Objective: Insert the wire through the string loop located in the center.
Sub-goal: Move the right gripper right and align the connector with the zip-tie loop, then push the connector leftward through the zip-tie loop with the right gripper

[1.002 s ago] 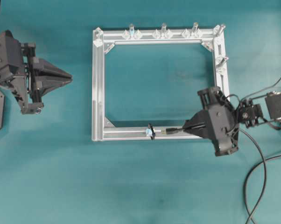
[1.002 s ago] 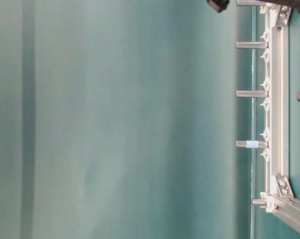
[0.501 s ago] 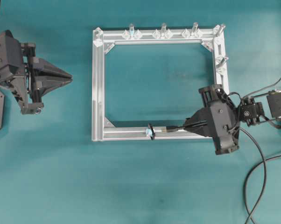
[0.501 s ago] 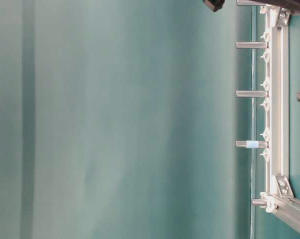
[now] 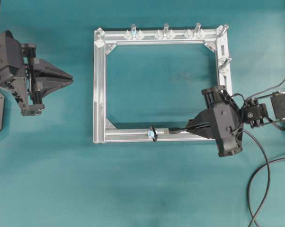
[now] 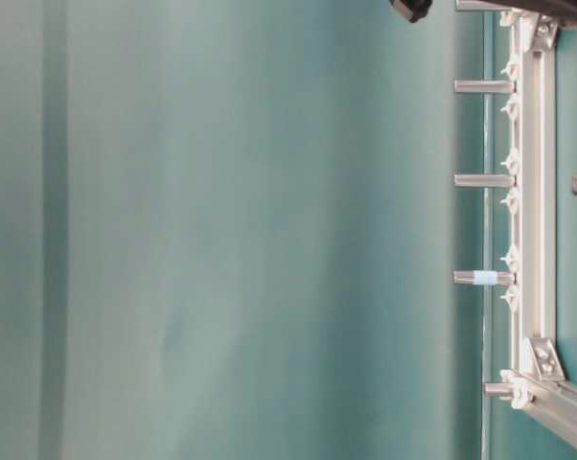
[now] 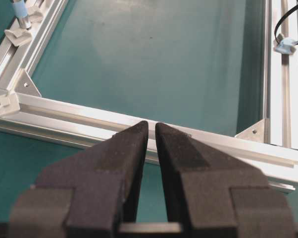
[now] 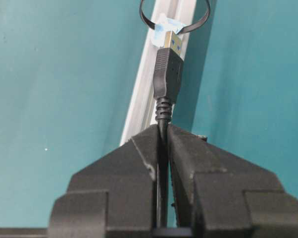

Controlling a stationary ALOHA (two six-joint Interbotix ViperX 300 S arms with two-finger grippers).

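The right tool [image 8: 163, 144] is clamped on the wire [image 8: 165, 79] just behind its black plug housing — the gold tip sits right at the light-blue base of the string loop [image 8: 174, 17], not clearly through it. The loop stands on the near bar of the aluminium frame [image 5: 99, 90]. The left tool [image 7: 151, 134], nearly closed with a thin gap, holds nothing — well apart, outside the frame. The desk [image 5: 147, 189] is teal.
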